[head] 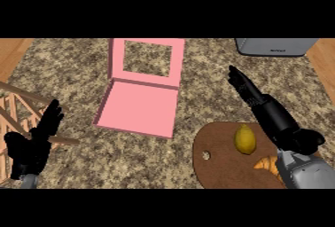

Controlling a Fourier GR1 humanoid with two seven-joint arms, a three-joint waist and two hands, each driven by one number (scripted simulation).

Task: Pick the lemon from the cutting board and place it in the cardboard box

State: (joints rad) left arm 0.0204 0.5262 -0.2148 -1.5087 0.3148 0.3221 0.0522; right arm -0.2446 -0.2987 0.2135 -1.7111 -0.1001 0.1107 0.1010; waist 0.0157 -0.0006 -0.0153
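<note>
A yellow lemon lies on the round brown cutting board at the lower right. Above and just right of the lemon my right hand hovers open, its fingers straight and pointing toward the far left; it does not touch the lemon. The box is pink, shallow and open, with its windowed lid folded back; it sits at the centre, left of the board. At the lower left edge my left hand rests open with fingers up.
An orange-brown croissant lies on the board's right side, partly hidden by my right forearm. A wooden rack stands at the left edge. A grey appliance sits at the far right on the speckled counter.
</note>
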